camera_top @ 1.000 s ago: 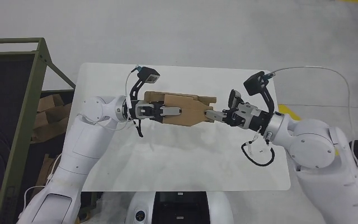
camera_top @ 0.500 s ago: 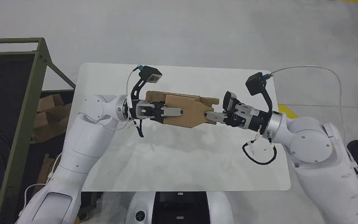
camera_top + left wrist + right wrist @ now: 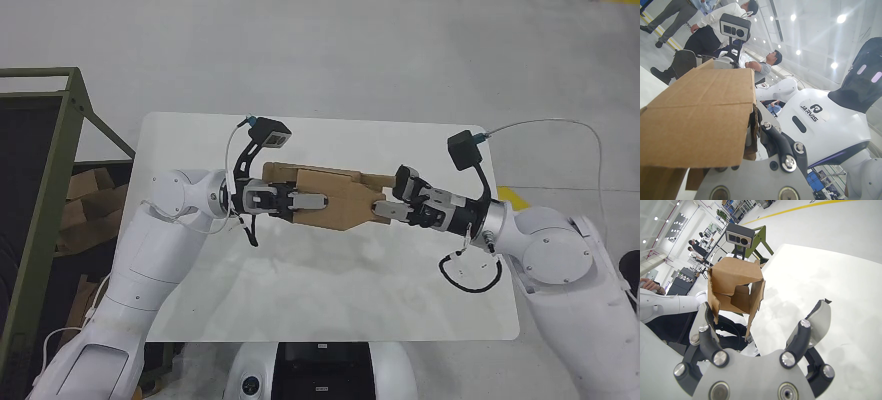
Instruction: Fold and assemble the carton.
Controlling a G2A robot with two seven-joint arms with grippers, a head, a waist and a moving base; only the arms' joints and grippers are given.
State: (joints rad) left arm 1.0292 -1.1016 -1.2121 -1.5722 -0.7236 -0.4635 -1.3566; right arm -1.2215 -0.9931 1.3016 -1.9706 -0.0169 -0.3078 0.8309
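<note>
At the far left, off the table's edge, stands a green metal rack (image 3: 50, 180) with loose cardboard pieces (image 3: 90, 200) lying inside it. The white table (image 3: 300, 290) lies just beside it. Over its far half the left gripper (image 3: 305, 200) comes in from the left, closed onto the wall of the carton (image 3: 335, 195) at that end. In the left wrist view the brown panel covers the fingertips, so the exact spot of the pinch cannot be told. The carton is brown corrugated board, partly opened into a box shape. It is held level between the two arms and lifted clear of the table top, near the middle of the table's far side. Its open end faces right, with the flaps there standing out unfolded and one inner flap bent part-way in. The right gripper (image 3: 764, 305) sits at that end with its jaws spread wide, gripping nothing: one finger (image 3: 708, 315) lies against the ragged edge of a side flap, and the other finger (image 3: 819, 311) is well apart from the board, over bare table
</note>
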